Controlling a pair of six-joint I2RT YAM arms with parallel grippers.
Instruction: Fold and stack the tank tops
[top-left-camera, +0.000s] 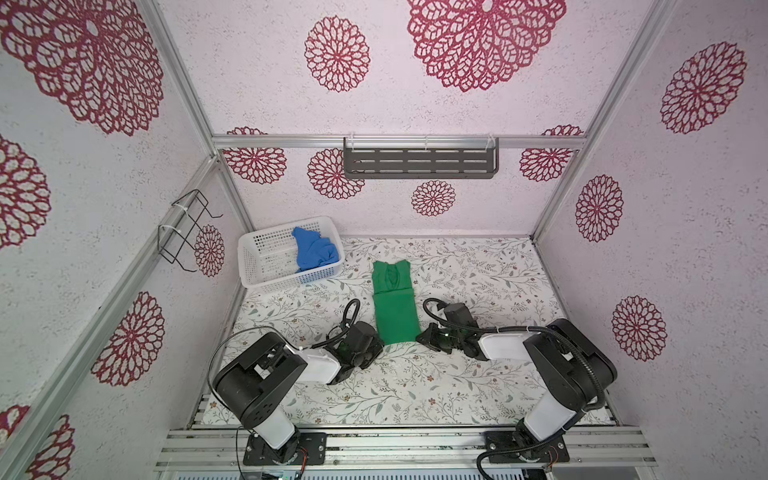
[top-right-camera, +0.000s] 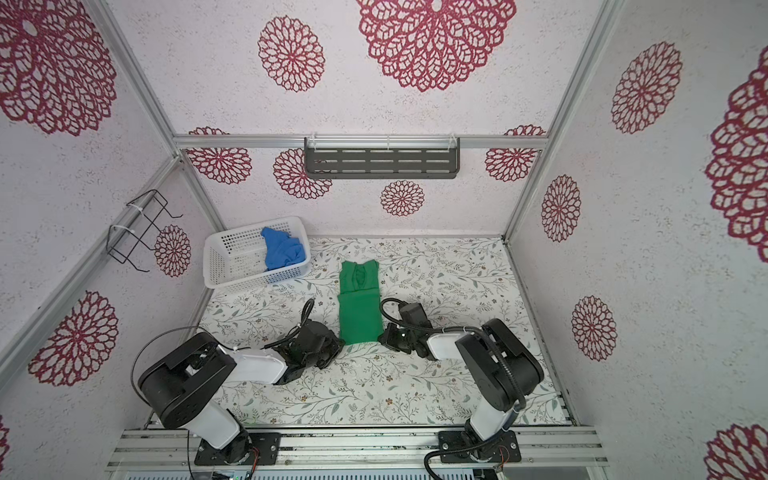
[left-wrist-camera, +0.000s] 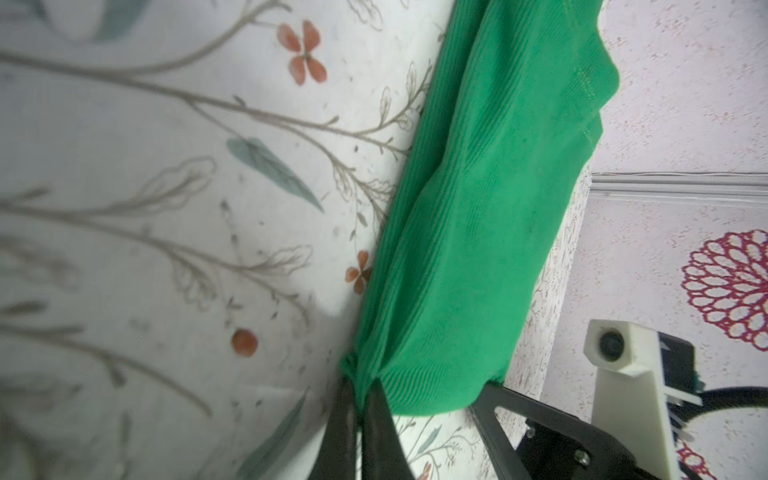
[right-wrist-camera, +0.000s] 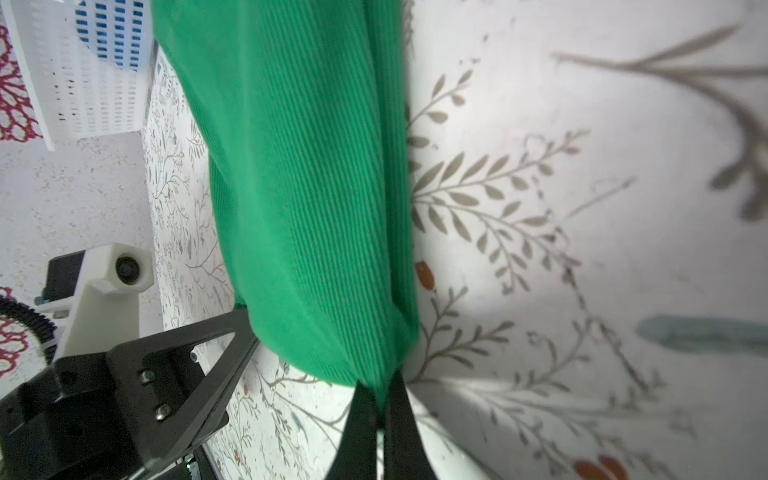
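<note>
Two tank tops: green tank top (top-left-camera: 395, 309) lies folded on the surface (top-left-camera: 478, 282), near corners clamped by left tool (left-wrist-camera: 360, 384) and right tool (right-wrist-camera: 380, 386); blue tank top (top-left-camera: 313, 249) sits crumpled in the white basket (top-left-camera: 286, 280).

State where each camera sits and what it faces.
Top views: overhead, looking down on table, left arm, right arm, green tank top, basket holding blue tank top.
Left wrist: on the left arm, facing along left gripper, shut on green tank top's corner.
Right wrist: likewise, right gripper shut on the other corner.
Shared: all show the green tank top; each wrist view catches the opposite gripper.
</note>
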